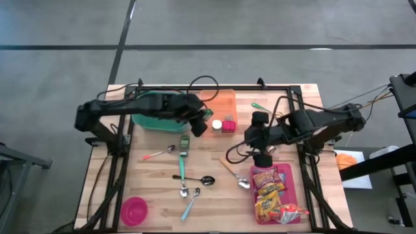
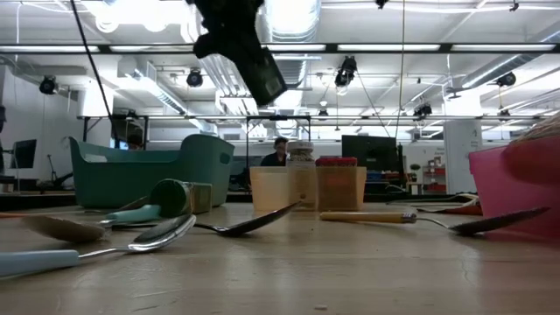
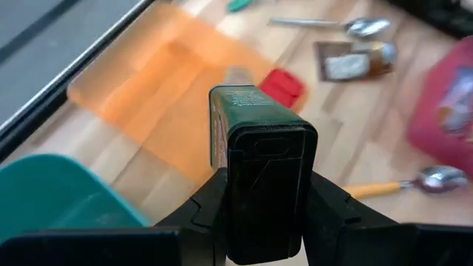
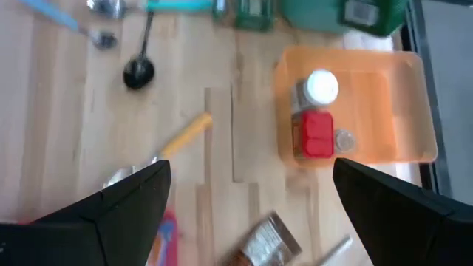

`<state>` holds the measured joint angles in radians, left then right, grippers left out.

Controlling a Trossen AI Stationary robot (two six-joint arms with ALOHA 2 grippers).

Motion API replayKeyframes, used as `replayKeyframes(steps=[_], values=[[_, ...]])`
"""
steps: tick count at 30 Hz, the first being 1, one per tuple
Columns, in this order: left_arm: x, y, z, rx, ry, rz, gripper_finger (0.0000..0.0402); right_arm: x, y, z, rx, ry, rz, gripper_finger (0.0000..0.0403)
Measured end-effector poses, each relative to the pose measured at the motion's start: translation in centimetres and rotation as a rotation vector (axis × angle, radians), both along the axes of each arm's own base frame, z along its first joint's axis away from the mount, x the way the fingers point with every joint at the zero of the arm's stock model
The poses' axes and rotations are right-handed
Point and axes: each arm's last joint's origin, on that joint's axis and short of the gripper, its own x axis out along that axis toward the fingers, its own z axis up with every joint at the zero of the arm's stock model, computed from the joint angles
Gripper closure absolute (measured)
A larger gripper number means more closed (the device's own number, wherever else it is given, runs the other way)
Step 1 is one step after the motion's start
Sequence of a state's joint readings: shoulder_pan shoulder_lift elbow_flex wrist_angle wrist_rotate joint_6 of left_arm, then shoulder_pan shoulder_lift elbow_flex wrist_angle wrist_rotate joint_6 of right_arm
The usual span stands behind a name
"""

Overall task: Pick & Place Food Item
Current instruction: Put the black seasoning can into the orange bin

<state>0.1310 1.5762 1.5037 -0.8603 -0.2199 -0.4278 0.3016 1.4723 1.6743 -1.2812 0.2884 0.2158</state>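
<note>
My left gripper (image 1: 197, 123) is shut on a dark green tin (image 3: 262, 170) with a flip lid, high over the table beside the orange tray (image 1: 222, 103). In the low view the tin (image 2: 262, 77) hangs tilted near the top of the picture. A white-capped jar (image 4: 321, 86) and a red-capped jar (image 4: 318, 137) stand at the tray's near edge. My right gripper (image 4: 247, 214) hangs open and empty above the bare wood right of the jars, its fingers wide apart. My left gripper pinches the green tin by its two opposite side walls (image 3: 235, 222) between its two fingers (image 3: 332, 210). The fingers slant down toward the tray. The tin's lid end faces back toward my wrist, and the tin is lifted clear of the table, tilted.
A teal bin (image 1: 155, 120) stands at the back left. A pink tray (image 1: 294, 188) of snack packs lies at the front right. Several spoons (image 1: 195, 181) and a small green container (image 1: 184, 143) lie mid-table. A pink bowl (image 1: 134, 209) sits at the front left.
</note>
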Motion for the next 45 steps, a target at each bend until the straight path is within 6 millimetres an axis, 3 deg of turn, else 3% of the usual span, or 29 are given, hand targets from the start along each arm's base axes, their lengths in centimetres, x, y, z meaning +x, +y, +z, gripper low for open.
replayKeyframes(steps=[10, 21, 28, 36, 45], values=[[4.1, 3.6, -1.0, -0.059, 0.173, 0.106, 0.0292, 0.1, 0.1, -0.4, -0.009, 0.031, 0.002, 0.0028], [7.1, 7.2, -3.7, -0.257, 0.204, 0.168, 0.0292, 0.8, 0.3, -1.0, -0.034, 0.061, 0.035, 0.0028], [7.3, 7.7, -5.3, -0.328, 0.268, 0.202, 0.0292, 0.7, 0.3, -1.0, -0.041, 0.061, 0.044, 0.0028], [7.1, 7.8, -5.7, -0.343, 0.295, 0.242, 0.0292, 0.6, 0.1, -0.6, -0.053, 0.032, 0.072, 0.0028], [6.9, 7.6, -6.5, -0.354, 0.325, 0.257, 0.0292, 3.0, 0.5, 0.2, -0.009, -0.233, 0.089, 0.0028]])
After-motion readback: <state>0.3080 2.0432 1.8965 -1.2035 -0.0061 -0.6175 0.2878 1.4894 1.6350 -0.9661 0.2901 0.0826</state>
